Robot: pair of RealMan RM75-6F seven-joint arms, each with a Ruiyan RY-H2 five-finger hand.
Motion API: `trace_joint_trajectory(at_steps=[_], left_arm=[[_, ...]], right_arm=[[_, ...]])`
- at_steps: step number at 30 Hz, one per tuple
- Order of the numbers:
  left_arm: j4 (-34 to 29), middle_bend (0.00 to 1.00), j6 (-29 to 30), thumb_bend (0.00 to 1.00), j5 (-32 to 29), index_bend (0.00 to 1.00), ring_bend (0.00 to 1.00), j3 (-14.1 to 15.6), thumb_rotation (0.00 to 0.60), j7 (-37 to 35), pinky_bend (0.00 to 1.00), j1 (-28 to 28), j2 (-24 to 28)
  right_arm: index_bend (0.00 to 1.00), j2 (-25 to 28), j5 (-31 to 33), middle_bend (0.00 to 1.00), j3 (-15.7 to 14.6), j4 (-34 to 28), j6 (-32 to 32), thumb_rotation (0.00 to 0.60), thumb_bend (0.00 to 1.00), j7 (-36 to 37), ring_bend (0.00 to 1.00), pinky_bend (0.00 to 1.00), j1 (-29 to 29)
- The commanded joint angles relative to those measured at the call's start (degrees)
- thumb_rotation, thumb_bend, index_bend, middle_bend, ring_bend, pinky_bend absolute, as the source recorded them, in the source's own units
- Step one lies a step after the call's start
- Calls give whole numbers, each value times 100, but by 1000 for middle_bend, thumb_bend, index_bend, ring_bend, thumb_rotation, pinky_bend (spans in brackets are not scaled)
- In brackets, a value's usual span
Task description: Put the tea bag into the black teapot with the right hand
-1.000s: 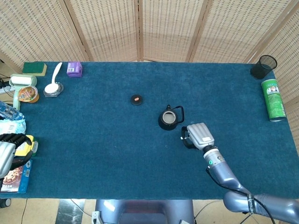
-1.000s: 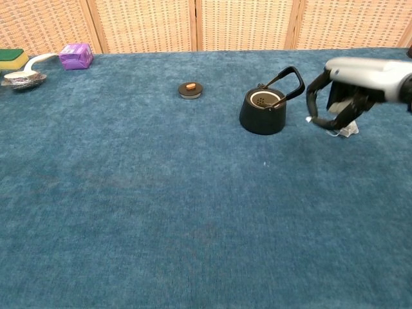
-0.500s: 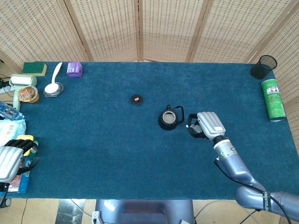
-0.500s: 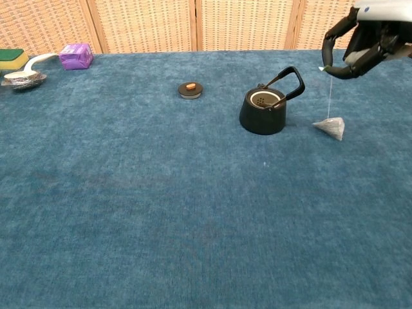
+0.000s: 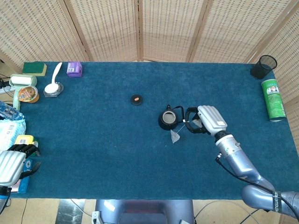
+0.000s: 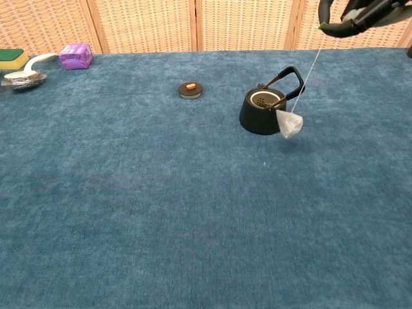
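- The right hand (image 5: pixel 208 120) hangs above the table (image 5: pixel 103 140), just at 3 o'clock of the black teapot (image 5: pixel 167 119) in the head view; its fingers (image 6: pixel 335 26) are curled in and pinch the end of the tea bag's string.
- The tea bag (image 6: pixel 290 123) dangles off the cloth on that slanted string; in the chest view it hangs against the teapot's right flank, below the rim and outside the open mouth.
- The teapot has no lid on, and its looped handle (image 6: pixel 291 82) rises at about 1 o'clock from the body, close beside the string's line.
- A small round black lid (image 5: pixel 136 99) with an orange knob lies at roughly 10 o'clock of the teapot, well apart.
- Far at 2 o'clock stand a black mesh cup (image 5: pixel 264 66) and a green canister (image 5: pixel 273 99) lying on its side.
- At the table's far-left corner: a purple box (image 5: pixel 74 69), a white spoon (image 5: pixel 53 80) on a dish, a green sponge (image 5: pixel 34 68).
- The left hand (image 5: pixel 11 163) sits at the near-left edge beside packets; fingers curled, whether it holds anything I cannot tell.
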Motion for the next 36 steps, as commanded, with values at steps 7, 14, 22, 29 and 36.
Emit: trace_joint_trajectory(at_steps=[7, 14, 22, 29, 36], left_arm=[[30, 448, 60, 333, 2, 479, 381, 13, 600, -29, 348, 50, -11], [107, 449, 118, 335, -62, 478, 381, 38, 600, -96, 348, 140, -13], [226, 449, 116, 334, -120, 479, 382, 42, 600, -185, 348, 183, -39], [307, 449, 89, 334, -144, 479, 381, 44, 600, -242, 348, 192, -60], [380, 449, 80, 334, -162, 479, 382, 49, 600, -304, 348, 211, -94]], right_arm=[[631, 288, 174, 1000, 314, -277, -246, 600, 489, 307, 1000, 1000, 227], [631, 312, 759, 1000, 596, -83, -572, 600, 489, 418, 1000, 1000, 699], [633, 296, 1147, 1000, 673, 36, -672, 600, 489, 414, 1000, 1000, 1005], [633, 88, 1247, 1000, 432, 205, -767, 600, 489, 344, 1000, 1000, 1125], [633, -289, 1343, 1000, 110, 542, -844, 600, 489, 205, 1000, 1000, 1249]])
